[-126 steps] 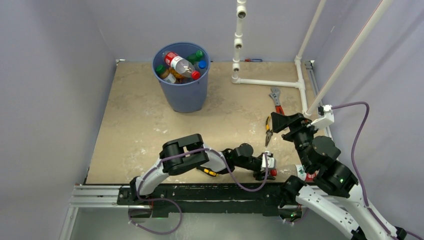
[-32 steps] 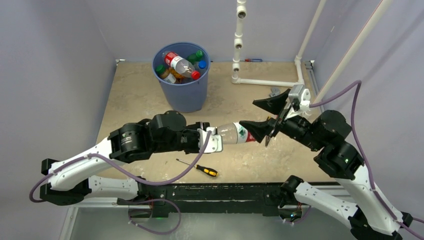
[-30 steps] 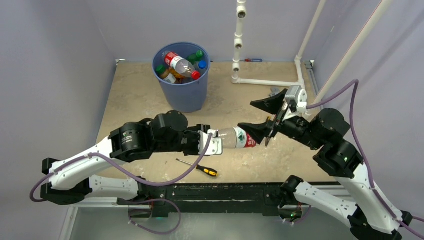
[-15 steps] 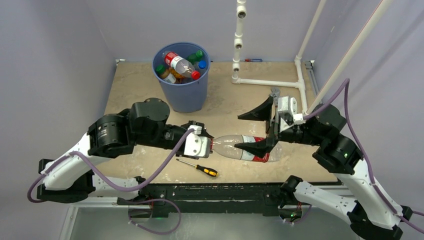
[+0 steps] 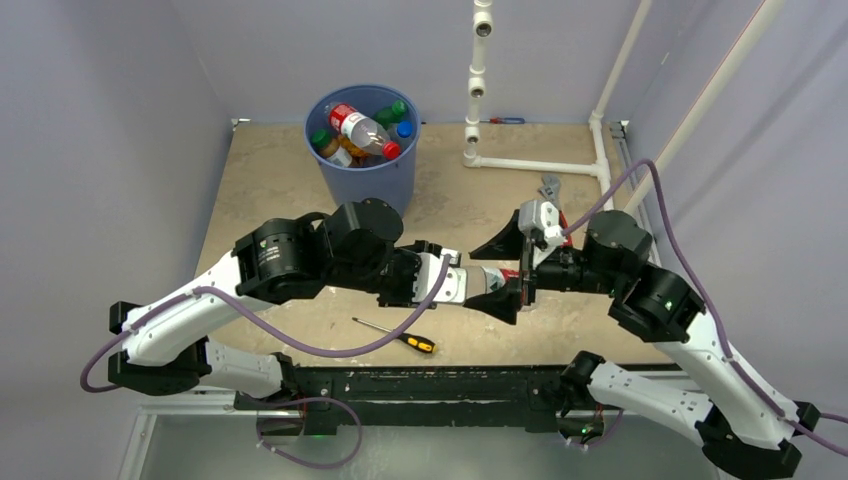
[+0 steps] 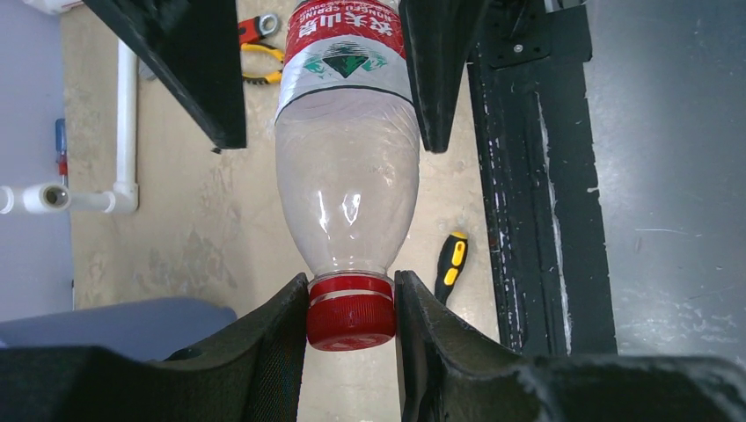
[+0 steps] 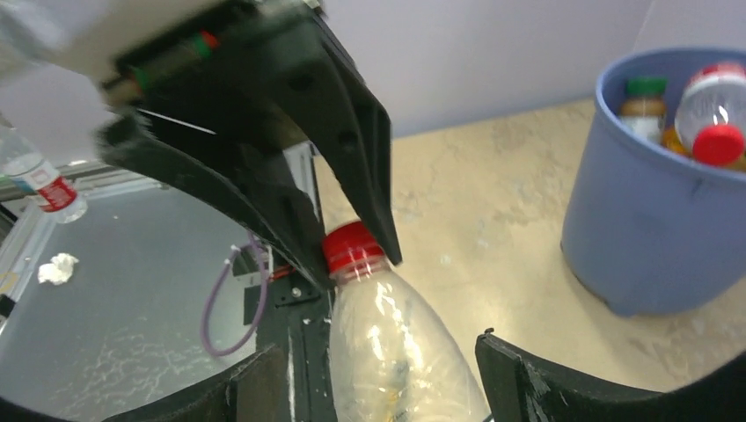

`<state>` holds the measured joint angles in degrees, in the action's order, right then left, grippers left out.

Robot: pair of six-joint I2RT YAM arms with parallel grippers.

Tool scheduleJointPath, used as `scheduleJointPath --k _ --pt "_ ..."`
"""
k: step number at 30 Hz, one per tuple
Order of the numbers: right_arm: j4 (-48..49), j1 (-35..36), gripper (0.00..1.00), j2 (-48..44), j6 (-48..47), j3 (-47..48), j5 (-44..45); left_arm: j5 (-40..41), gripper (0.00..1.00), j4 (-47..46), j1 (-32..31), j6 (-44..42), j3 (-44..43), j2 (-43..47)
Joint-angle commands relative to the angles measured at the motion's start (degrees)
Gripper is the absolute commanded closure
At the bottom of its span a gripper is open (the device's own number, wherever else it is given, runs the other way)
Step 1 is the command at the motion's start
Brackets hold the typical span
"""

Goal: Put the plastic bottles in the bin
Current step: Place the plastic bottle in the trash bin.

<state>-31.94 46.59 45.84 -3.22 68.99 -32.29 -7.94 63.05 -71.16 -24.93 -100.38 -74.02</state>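
A clear plastic bottle [image 5: 482,281] with a red label and red cap [image 6: 350,309] is held level above the table's front middle. My left gripper [image 5: 452,284] is shut on its cap [image 7: 352,248], as the left wrist view [image 6: 350,308] shows. My right gripper [image 5: 505,272] is open, with a finger [image 6: 189,61] on each side of the bottle's body [image 7: 396,352] and neither pressing it. The round blue bin [image 5: 362,170] stands at the back left and holds several bottles [image 5: 360,130]. It also shows in the right wrist view [image 7: 651,229].
A yellow-and-black screwdriver [image 5: 400,337] lies near the front edge. A red-handled wrench [image 5: 552,195] and yellow pliers [image 6: 264,75] lie at the right. White pipes [image 5: 540,165] run along the back right. Another bottle [image 7: 40,180] lies below the table's front.
The left gripper has carried the bottle from the front edge up to mid-table. Since half a second ago both arms have drawn closer together, and the right fingers sit further along the bottle.
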Motion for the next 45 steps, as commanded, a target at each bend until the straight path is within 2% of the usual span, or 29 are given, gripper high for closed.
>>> scheduleJointPath --k 1,15,28,29,30,31,32,40,45 --pt "-2.40 1.20 0.17 0.89 2.17 -1.79 6.10 3.50 1.00 -0.45 0.05 -0.83 0.13 0.08" --pt "-2.95 11.25 0.19 6.00 2.78 -4.01 21.50 2.41 1.00 -1.32 0.05 -1.59 0.39 -0.17" --pt "5.75 11.86 0.18 3.87 1.47 -8.26 23.14 -0.30 1.00 -4.72 0.05 -1.88 2.90 0.58" --pt "6.69 11.86 0.16 3.48 1.40 -8.81 22.90 -0.31 1.00 -5.10 0.05 -1.88 3.41 0.75" --pt "7.14 11.86 0.07 3.24 1.34 -9.09 22.71 -0.27 1.00 -5.46 0.05 -1.77 3.95 0.86" --pt "7.46 11.86 0.02 3.02 1.32 -9.09 22.82 -0.14 1.00 -5.81 0.05 -1.75 4.41 0.98" --pt "7.50 11.86 0.01 2.76 1.28 -8.99 23.02 -0.06 1.00 -6.01 0.05 -1.71 4.88 1.18" --pt "2.74 11.86 0.01 0.62 -0.02 -7.12 20.37 0.60 1.00 -6.58 0.05 -1.35 6.72 1.86" --pt "2.68 12.36 0.01 -0.49 0.42 -8.92 21.63 1.43 1.00 -6.04 0.05 -1.28 5.61 2.46"
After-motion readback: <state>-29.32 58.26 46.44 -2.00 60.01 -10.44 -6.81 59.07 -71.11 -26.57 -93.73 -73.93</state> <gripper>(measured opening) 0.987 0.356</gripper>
